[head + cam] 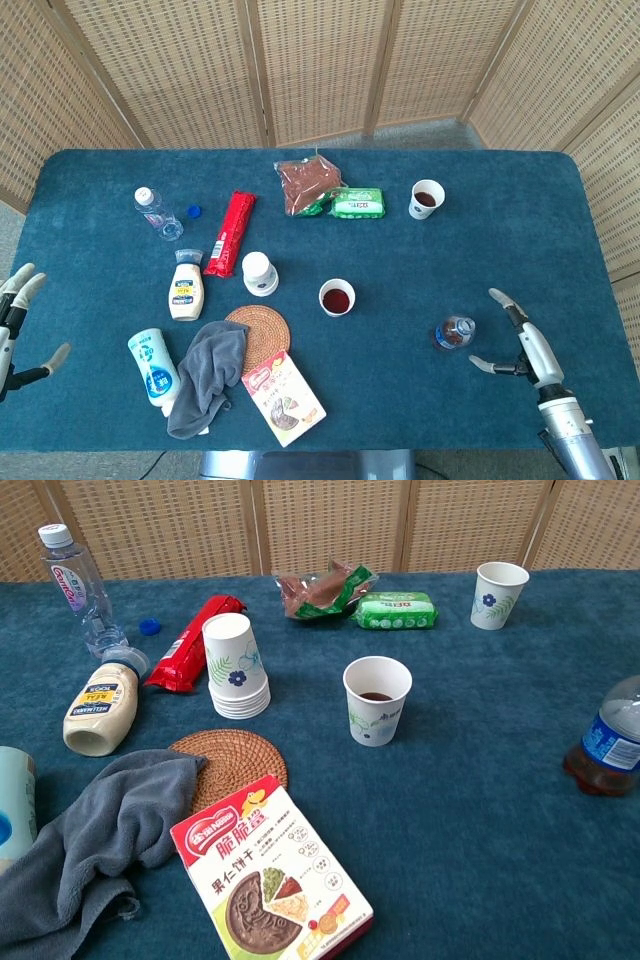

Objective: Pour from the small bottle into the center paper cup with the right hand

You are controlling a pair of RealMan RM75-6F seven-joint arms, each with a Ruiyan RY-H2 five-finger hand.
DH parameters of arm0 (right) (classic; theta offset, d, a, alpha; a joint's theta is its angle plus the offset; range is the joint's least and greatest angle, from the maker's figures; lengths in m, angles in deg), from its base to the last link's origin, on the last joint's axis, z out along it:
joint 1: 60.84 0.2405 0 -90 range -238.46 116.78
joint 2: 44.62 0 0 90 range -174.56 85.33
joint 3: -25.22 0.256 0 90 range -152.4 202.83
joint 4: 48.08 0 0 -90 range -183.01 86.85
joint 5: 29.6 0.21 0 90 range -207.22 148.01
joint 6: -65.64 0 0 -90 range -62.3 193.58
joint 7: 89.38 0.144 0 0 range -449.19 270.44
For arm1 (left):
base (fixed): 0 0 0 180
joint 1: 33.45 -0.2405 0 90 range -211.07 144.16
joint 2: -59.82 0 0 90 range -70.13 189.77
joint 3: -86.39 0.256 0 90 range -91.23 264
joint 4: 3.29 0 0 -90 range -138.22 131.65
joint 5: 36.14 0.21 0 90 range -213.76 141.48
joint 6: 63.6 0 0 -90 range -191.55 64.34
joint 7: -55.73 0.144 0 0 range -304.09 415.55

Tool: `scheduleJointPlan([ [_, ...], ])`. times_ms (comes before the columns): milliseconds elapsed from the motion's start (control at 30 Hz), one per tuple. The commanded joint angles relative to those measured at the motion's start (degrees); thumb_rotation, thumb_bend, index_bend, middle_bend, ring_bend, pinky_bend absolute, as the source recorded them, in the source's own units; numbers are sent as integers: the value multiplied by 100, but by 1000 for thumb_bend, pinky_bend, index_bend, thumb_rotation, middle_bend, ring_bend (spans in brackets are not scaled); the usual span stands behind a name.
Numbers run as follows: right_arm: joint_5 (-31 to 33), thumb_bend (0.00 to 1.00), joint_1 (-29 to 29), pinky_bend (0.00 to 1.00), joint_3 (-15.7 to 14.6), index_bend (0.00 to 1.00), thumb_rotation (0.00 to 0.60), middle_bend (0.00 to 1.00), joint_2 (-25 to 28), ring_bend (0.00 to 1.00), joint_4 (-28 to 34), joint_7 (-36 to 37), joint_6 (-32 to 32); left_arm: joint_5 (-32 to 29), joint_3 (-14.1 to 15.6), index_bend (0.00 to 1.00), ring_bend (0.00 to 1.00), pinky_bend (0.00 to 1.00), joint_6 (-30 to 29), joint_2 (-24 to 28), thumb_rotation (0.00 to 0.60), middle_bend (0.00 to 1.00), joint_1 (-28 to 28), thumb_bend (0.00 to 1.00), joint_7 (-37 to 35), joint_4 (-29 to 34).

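Note:
The small bottle [453, 332] [606, 744], with a blue label and dark liquid at its bottom, stands upright on the blue table right of centre. The center paper cup [337, 297] [377, 700] stands left of it with dark liquid inside. My right hand [522, 337] hovers just right of the bottle, fingers spread, holding nothing and not touching it. My left hand [18, 318] is at the table's left edge, fingers apart and empty. Neither hand shows in the chest view.
A second paper cup [426, 198] stands at the back right. A stack of cups [259, 273], mayonnaise bottle [185, 290], red packet [231, 233], clear water bottle [156, 211], grey towel [207, 377], coaster [262, 336], biscuit box [283, 397] and snack bags [357, 203] fill the left and middle.

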Motion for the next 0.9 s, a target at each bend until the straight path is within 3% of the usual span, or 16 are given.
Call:
scheduleJointPlan([
  [33, -10, 0, 55, 0, -43, 0, 600, 0, -93, 0, -76, 161, 65, 7, 7, 0, 0, 0, 9, 2, 600, 0, 2, 319, -3, -4],
  [900, -130, 0, 386, 0, -149, 0, 600, 0, -777, 0, -898, 1277, 137, -34, 3, 0, 0, 0, 27, 7, 600, 0, 10, 319, -15, 14],
])
